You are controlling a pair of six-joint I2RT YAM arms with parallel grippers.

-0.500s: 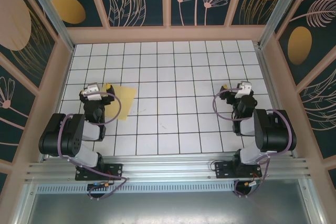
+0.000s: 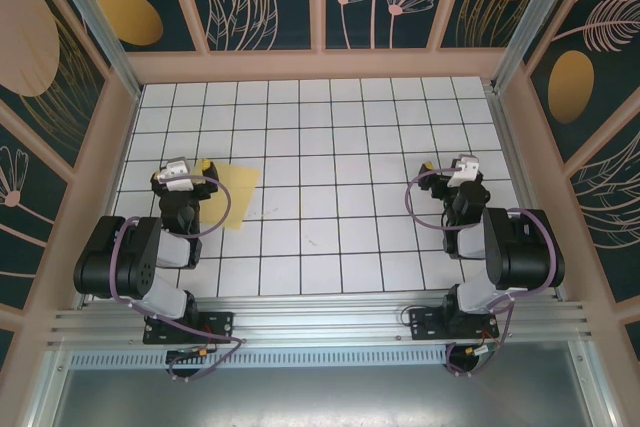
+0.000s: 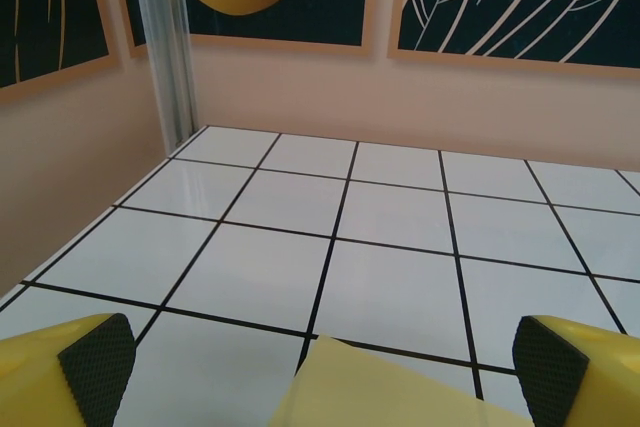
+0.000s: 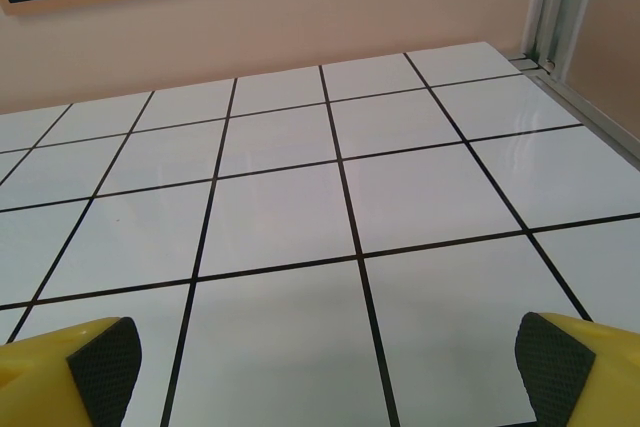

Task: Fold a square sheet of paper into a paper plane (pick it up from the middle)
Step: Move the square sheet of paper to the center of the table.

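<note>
Two grippers, both with jaws spread wide and holding nothing; no fold begun.

The square sheet of paper (image 2: 235,197) lies flat on the white tiled table (image 2: 330,127), left of centre. Its left edge runs under the left gripper (image 2: 190,169), and in the left wrist view one corner shows between the fingertips (image 3: 95,367). The right gripper (image 2: 450,167) hangs over bare tiles, well apart from the sheet. Judgement: the step in hand is pre-grasp, and the next move calls for the left gripper to stay at the sheet's left edge. The side wall (image 3: 60,147) stands near on the left, with open room toward the centre and the far side.
</note>
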